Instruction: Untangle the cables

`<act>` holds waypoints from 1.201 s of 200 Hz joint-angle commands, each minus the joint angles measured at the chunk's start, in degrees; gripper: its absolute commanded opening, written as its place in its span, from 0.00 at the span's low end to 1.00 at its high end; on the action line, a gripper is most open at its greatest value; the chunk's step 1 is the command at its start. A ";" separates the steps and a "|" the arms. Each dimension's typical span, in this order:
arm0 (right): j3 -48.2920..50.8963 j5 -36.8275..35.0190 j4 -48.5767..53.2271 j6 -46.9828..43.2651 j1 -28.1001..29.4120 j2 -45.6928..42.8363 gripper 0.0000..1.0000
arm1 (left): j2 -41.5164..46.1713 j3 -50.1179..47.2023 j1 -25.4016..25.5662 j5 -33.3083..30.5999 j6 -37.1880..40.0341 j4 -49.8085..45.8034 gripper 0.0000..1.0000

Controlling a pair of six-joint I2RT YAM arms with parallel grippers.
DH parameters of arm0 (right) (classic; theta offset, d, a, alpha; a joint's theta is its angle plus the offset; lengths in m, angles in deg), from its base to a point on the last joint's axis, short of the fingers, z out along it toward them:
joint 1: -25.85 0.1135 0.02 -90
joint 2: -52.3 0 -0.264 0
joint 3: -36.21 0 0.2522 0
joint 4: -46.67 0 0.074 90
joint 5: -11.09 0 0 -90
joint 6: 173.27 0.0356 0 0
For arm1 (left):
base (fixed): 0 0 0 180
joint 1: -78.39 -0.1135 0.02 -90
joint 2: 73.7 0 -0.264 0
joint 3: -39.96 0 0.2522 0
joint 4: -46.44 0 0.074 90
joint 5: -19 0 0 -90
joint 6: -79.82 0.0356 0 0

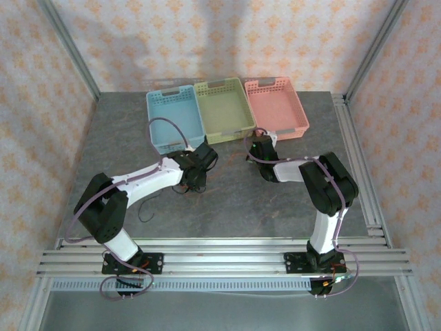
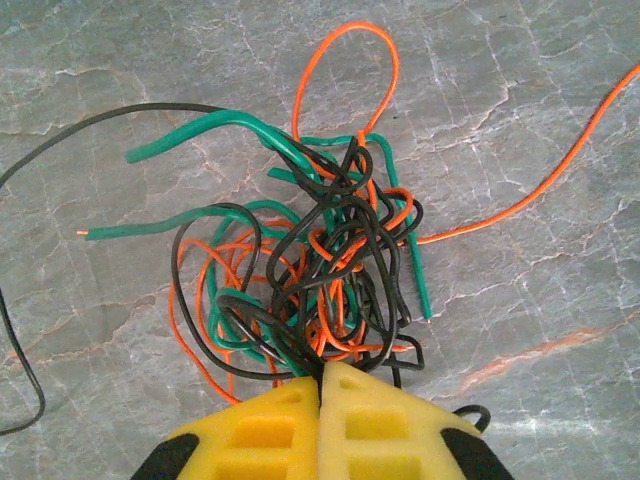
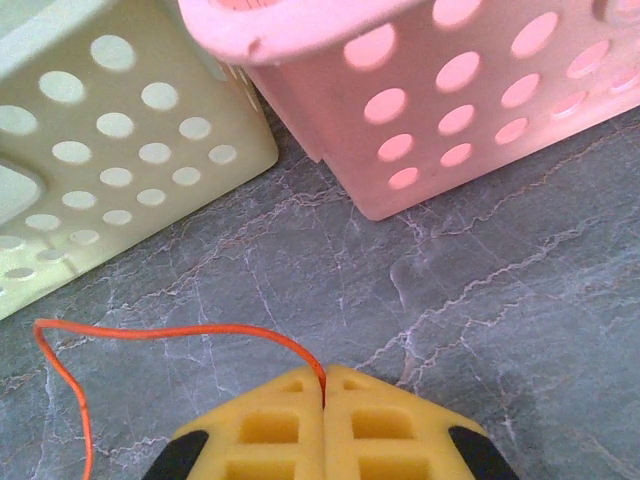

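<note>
Cables [image 2: 330, 265] are lying bunched in a loose knot on the grey marbled bench [image 2: 540, 120], with black, orange and green strands crossing over one another. In the left wrist view, green ends are sticking out to the left of the knot and an orange loop is arching above it. A long orange strand [image 2: 540, 190] is trailing away toward the upper right corner, and a black strand [image 2: 70, 135] is curving off toward the left edge. The left hand [image 2: 322, 372] is reaching into the near side of the knot. Its yellow fingers [image 2: 270, 425] are pressing together and pinching black and green strands at the tips.

From the top camera, this hand is sitting just in front of the blue basket [image 1: 172, 117]. The right hand [image 1: 260, 146] is hovering near the fronts of the green basket [image 1: 222, 109] and the pink basket [image 1: 275, 105], which are standing side by side, touching.

In the right wrist view, the right hand is showing its fingers pressed together, pinching an orange wire [image 3: 150, 331] at the seam. The wire is running left from the fingertips, then bending sharply down at the left edge. Whether it is touching the bench is something I cannot tell.
</note>
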 commanded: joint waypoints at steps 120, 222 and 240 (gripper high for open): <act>4.42 -12.94 -3.67 1.92 -0.51 -4.62 0.00 | 35.90 -2.19 -3.32 -26.36 -4.22 -19.26 0.00; 8.60 -16.83 -6.65 5.82 -2.30 -7.09 0.00 | 48.34 -4.12 -4.69 -24.43 -2.76 -13.49 0.00; 7.86 -14.43 -6.79 5.54 -2.31 -6.01 0.00 | 44.64 -6.90 -4.73 -10.25 0.34 -5.47 0.00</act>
